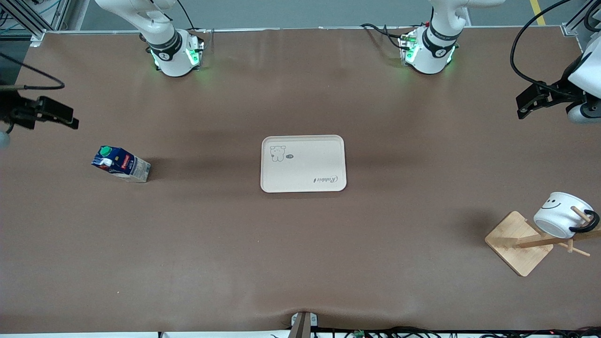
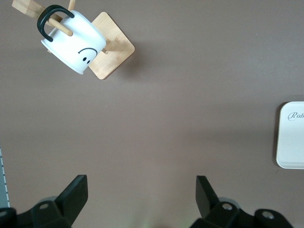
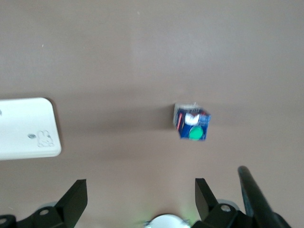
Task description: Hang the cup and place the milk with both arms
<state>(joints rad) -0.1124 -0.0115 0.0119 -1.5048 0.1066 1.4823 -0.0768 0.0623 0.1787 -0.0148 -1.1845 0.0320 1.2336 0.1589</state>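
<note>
Hanging by its handle on the wooden rack (image 1: 521, 244), the smiley cup (image 1: 558, 215) sits apart from the standing milk carton (image 1: 121, 164), while the left gripper (image 2: 141, 192) and right gripper (image 3: 141, 194) hover wide open and empty.

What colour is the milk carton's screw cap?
Green, on the milk carton's top; it shows best in the right wrist view.

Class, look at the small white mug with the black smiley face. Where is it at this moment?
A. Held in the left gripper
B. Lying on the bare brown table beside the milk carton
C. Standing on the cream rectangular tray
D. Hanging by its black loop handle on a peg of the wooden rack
D: the small white mug hangs tilted with its black handle looped over a peg of the wooden rack, apart from the cream rectangular tray.
</note>
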